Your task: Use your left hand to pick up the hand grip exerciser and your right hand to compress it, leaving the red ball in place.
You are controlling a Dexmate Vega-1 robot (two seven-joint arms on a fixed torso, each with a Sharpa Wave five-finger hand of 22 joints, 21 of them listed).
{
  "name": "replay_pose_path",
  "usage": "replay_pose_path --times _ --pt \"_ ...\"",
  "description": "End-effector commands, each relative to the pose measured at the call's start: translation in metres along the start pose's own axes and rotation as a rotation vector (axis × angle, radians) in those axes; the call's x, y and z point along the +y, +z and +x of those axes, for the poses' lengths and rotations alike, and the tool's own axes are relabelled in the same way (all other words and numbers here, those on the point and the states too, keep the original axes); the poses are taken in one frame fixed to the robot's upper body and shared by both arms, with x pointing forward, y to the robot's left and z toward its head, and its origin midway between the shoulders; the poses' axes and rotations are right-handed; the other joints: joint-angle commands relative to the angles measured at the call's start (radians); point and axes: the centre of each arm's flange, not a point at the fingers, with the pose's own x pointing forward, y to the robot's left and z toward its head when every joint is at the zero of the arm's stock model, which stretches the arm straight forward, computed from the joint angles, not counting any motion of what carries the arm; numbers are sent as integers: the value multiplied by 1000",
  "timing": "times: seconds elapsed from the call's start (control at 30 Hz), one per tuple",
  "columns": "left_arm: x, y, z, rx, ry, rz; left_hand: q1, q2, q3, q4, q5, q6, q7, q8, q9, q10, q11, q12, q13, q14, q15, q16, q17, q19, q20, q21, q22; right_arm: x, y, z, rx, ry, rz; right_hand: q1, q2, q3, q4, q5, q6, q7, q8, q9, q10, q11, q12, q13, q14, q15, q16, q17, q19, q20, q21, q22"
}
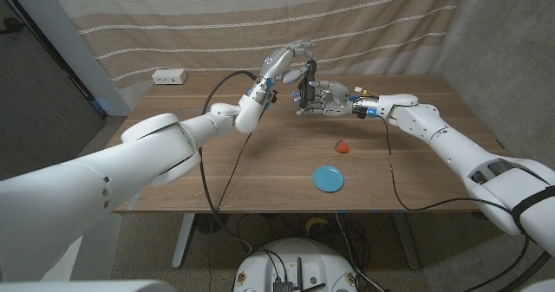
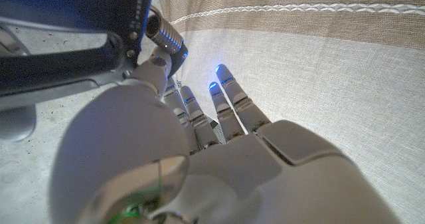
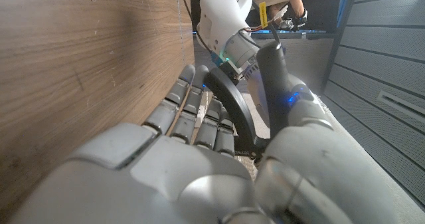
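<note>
Exerciser [image 1: 307,86] up off the table, above the far edge, pinched at the top by left hand [image 1: 290,63]. Right hand [image 1: 328,99] wrapped round both handles (red ball [image 1: 342,146] untouched, down beside blue disc [image 1: 328,178]). Best squeezed evenly, left grip steady.

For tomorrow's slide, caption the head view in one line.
Both hands, left hand and right hand, hold the hand grip exerciser above the table; red ball untouched.
</note>
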Motion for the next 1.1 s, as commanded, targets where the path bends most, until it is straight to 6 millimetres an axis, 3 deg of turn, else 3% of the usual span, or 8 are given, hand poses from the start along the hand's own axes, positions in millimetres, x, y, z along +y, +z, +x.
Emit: replay_pose_path --times 0.03,0.2,0.33,0.57,0.63,0.73,0.87,1.1 --pt "3 1 -3 -11 14 -8 1 9 3 3 8 3 14 233 165 3 3 6 1 6 -188 2 2 -3 -44 4 -1 0 3 -4 -3 -88 -24 233 201 62 43 -1 119 -4 52 48 112 -39 98 108 53 -168 48 90 35 -26 54 10" --pt "3 1 -5 -11 18 -10 0 10 3 3 8 1 -6 233 162 3 3 6 2 7 -187 3 3 -4 -45 6 -1 1 6 -5 18 -104 -52 271 193 57 27 -3 126 -13 82 97 123 -37 163 200 81 -166 111 194 46 -47 97 22" --pt "4 2 -6 -13 21 -15 0 9 2 3 8 2 -3 235 161 3 3 6 3 7 -188 3 3 -3 -46 7 -1 1 6 -5 27 -115 -61 289 189 41 28 -10 131 -9 105 134 128 -39 213 270 85 -163 158 269 50 -49 128 32" --pt "5 3 -6 -22 27 -14 -1 11 1 4 7 -4 -9 237 158 2 3 6 3 8 -188 3 4 -5 -46 9 -1 1 5 -6 14 -151 -66 297 197 39 34 -13 127 -17 114 154 119 -46 234 308 80 -164 170 290 45 -58 142 37" --pt "6 3 -6 -23 30 -16 -4 12 0 6 7 -12 -27 236 155 1 3 6 3 9 -187 4 5 -4 -45 10 -1 1 5 -7 13 -161 -74 301 202 43 38 -15 116 -26 116 164 109 -51 242 327 78 -166 169 294 39 -67 149 40" --pt "6 3 -5 -23 33 -13 -8 11 -2 8 6 -10 -30 238 154 0 3 5 4 10 -185 4 5 -4 -45 11 -1 2 6 -8 21 -173 -91 303 204 46 41 -16 113 -28 120 171 103 -57 248 340 75 -166 166 294 37 -69 155 42" --pt "7 2 -5 -19 33 -15 -20 8 -4 11 6 -13 -61 241 148 -4 3 4 4 12 -183 4 5 -5 -45 14 -1 2 7 -8 18 -175 -98 304 205 51 46 -17 104 -28 123 180 96 -53 255 356 70 -167 160 293 31 -74 161 44" --pt "8 0 -4 -10 32 -8 -35 1 -4 12 7 -41 -91 238 140 -16 4 0 4 7 -180 -1 3 -7 -39 17 -2 1 7 -9 21 -174 -108 302 204 54 53 -17 93 -25 128 194 91 -44 265 377 66 -164 157 293 19 -77 169 47"
